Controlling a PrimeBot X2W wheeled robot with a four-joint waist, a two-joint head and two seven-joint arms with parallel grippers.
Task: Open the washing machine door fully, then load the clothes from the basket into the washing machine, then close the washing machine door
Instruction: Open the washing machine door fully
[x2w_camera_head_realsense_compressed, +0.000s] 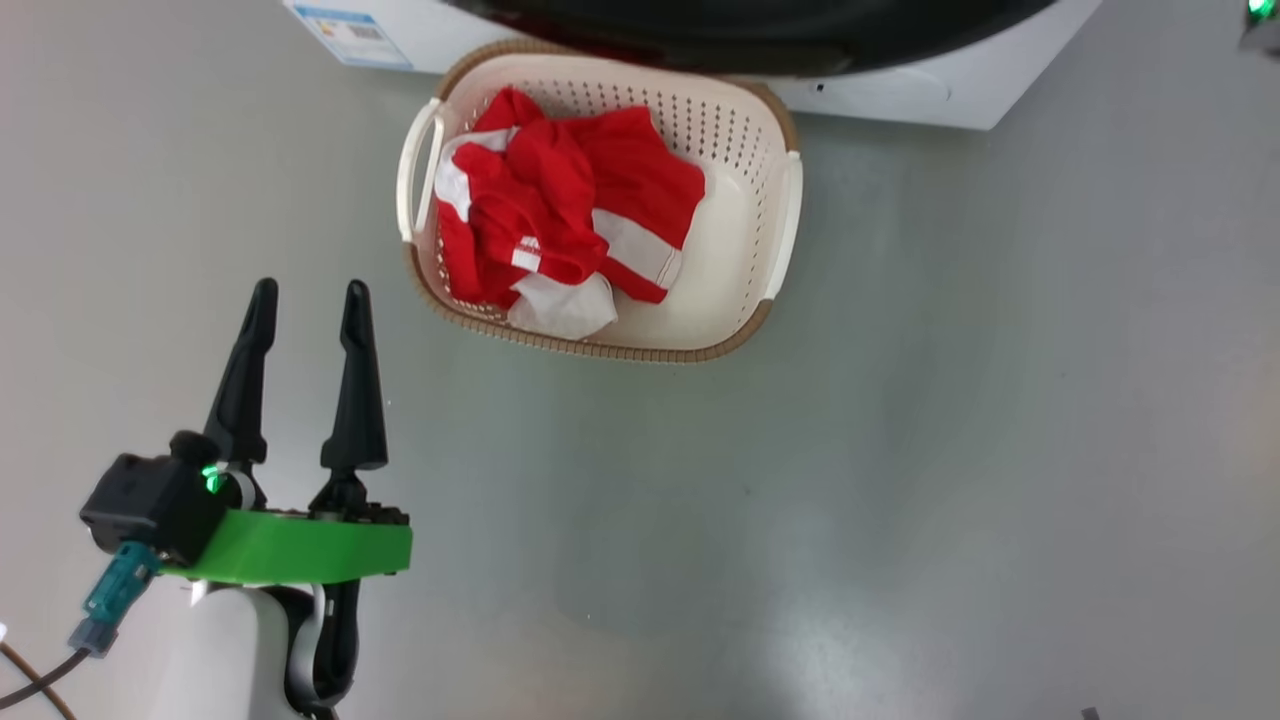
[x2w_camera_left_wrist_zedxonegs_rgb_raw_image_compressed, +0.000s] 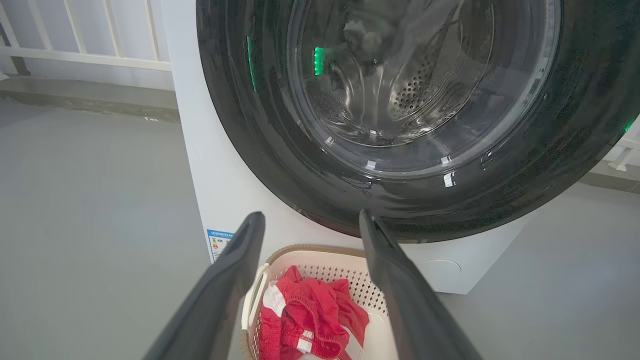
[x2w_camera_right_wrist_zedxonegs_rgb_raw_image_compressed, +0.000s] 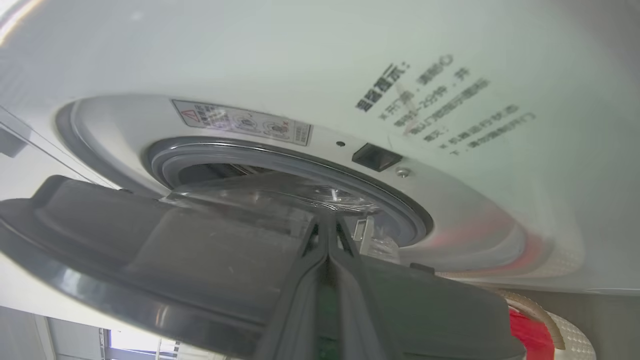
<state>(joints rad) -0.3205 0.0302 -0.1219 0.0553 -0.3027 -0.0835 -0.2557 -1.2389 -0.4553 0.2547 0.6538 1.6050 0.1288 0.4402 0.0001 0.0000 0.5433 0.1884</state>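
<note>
1. The washing machine door (x2w_camera_left_wrist_zedxonegs_rgb_raw_image_compressed: 250, 125) is a glossy black ring around a bulging clear window, and the perforated steel drum shows through the glass.
2. In the right wrist view the door stands ajar. Its grey inner face is swung a little off the white washing machine (x2w_camera_right_wrist_zedxonegs_rgb_raw_image_compressed: 300, 50), with the glass bowl partly inside the grey gasket (x2w_camera_right_wrist_zedxonegs_rgb_raw_image_compressed: 280, 155).
3. The right hand (x2w_camera_right_wrist_zedxonegs_rgb_raw_image_compressed: 327, 225) is clenched, fingers pressed together, with the tips at the door's inner edge beside the bowl. Whether they touch it cannot be told.
4. The left hand (x2w_camera_head_realsense_compressed: 310, 288) is released, its fingers spread and grasping nothing. They point far, toward the machine, and the hand sits left of the basket and nearer than it.
5. The basket (x2w_camera_head_realsense_compressed: 620, 352) stands on the floor (x2w_camera_head_realsense_compressed: 900, 500), its far rim just beside the machine's base under the door. Its long axis runs left to right along the machine's front, with a handle at each end.
6. The clothes (x2w_camera_head_realsense_compressed: 560, 210), red with white panels, are heaped in the basket's left part.
7. Broad grey floor lies near and right of the basket, and between it and the left hand.
</note>
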